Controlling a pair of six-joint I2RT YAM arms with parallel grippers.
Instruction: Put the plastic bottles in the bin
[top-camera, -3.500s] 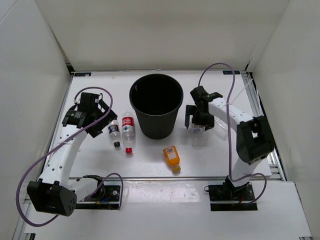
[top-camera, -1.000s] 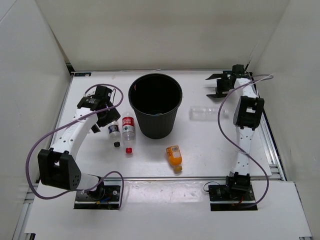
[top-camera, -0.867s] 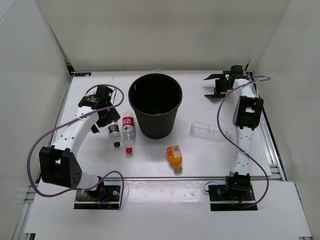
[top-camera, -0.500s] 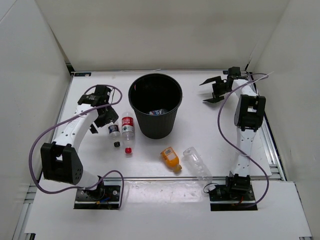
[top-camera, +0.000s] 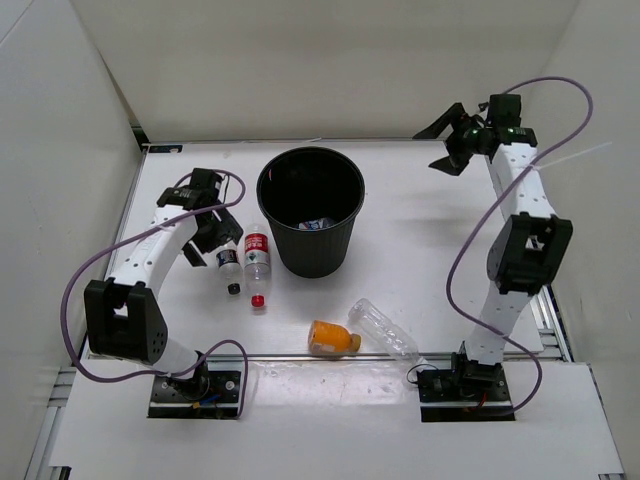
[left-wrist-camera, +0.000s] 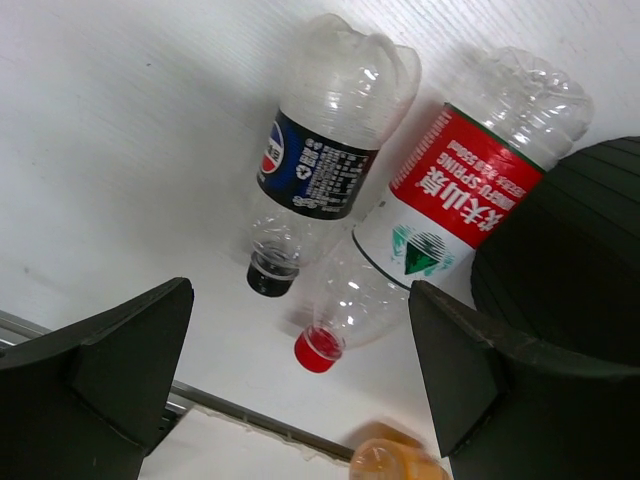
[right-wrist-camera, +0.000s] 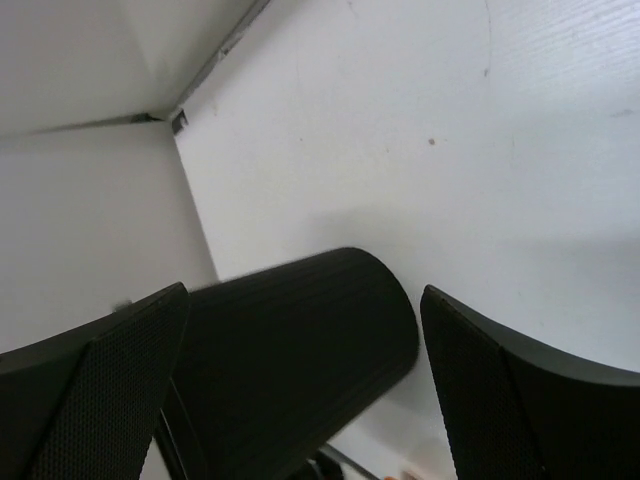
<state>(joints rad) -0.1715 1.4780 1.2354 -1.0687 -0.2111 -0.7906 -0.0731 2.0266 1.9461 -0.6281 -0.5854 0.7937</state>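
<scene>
1. While the left gripper (left-wrist-camera: 300, 290) is hovering with its jaws spread wide and gripping nothing, two bottles are lying side by side right under it. These are the dark-label bottle (left-wrist-camera: 320, 165) and the red-label bottle (left-wrist-camera: 465, 195), the second just beside the bin (top-camera: 315, 255).
2. Both are looking empty, so I am judging them light, thin-walled and easy to crush, with smooth round sides likely to slip or roll. Closing across the labelled middle, square to the length, is seeming the surest hold.
3. Over at the far right corner, the right gripper (top-camera: 447, 145) is hanging raised above the table (top-camera: 420, 230), fingers likewise wide apart and empty.
4. Near the front edge, the orange bottle (top-camera: 332, 338) and the clear bottle (top-camera: 383, 328) are lying close together, well apart from both grippers.
5. Standing upright at the middle back, the bin is holding at least one pale labelled thing (top-camera: 318, 224) at its bottom, probably a bottle. Four bottles are waiting outside it.
</scene>
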